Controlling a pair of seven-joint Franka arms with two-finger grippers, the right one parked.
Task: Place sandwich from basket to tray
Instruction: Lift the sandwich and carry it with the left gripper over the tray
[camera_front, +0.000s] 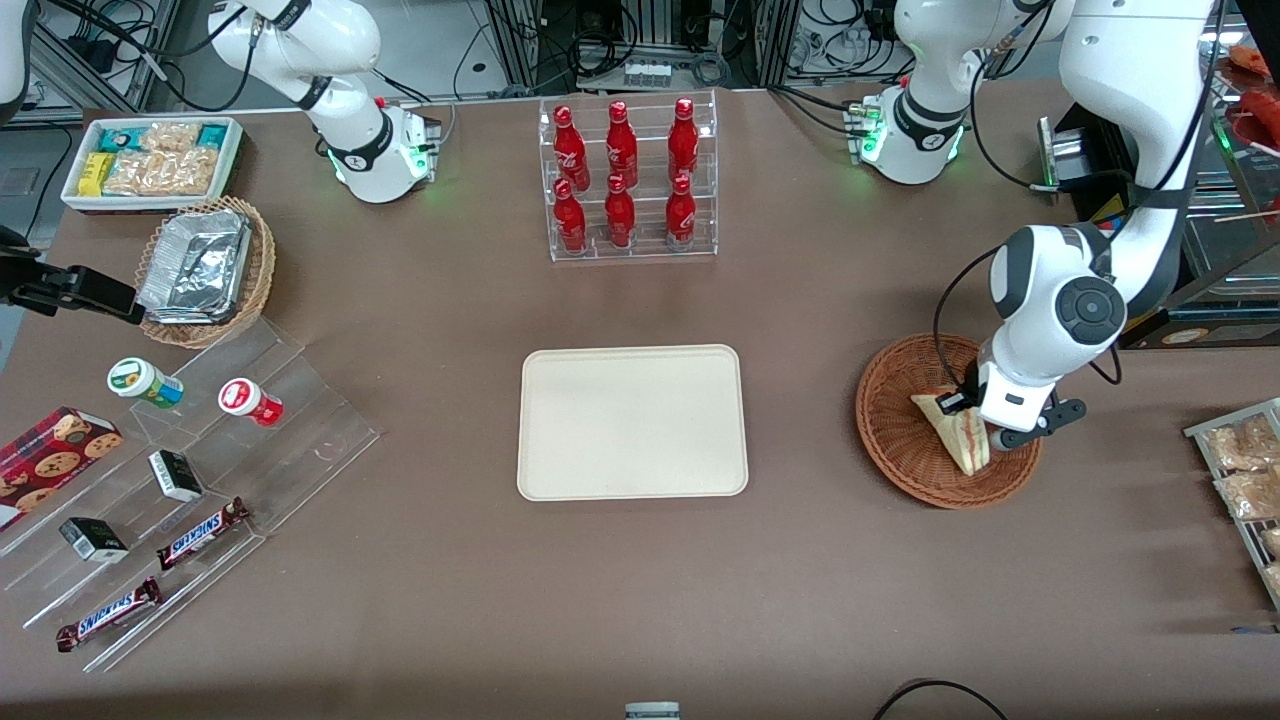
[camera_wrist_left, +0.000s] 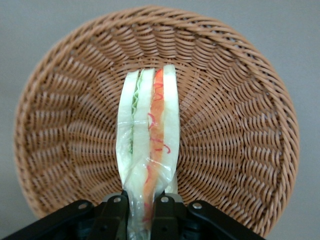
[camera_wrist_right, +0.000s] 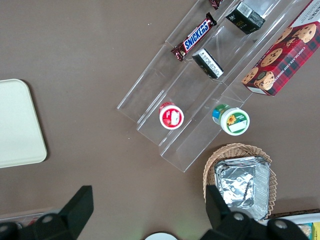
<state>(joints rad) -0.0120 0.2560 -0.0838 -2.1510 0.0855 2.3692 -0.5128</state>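
The sandwich (camera_front: 955, 425), a wrapped wedge of white bread with red and green filling, is in the reddish-brown wicker basket (camera_front: 890, 430) toward the working arm's end of the table. My left gripper (camera_front: 985, 440) is down in the basket and shut on one end of the sandwich. In the left wrist view the fingers (camera_wrist_left: 114, 210) pinch the sandwich (camera_wrist_left: 150, 135) over the basket's woven floor (camera_wrist_left: 235, 140). The cream tray (camera_front: 632, 421) lies bare in the middle of the table, beside the basket.
A clear rack of red bottles (camera_front: 627, 180) stands farther from the front camera than the tray. Snack packets on a rack (camera_front: 1245, 470) lie at the working arm's end. Acrylic steps with snacks (camera_front: 180, 480), a foil-container basket (camera_front: 205, 270) and a white bin (camera_front: 150, 160) sit toward the parked arm's end.
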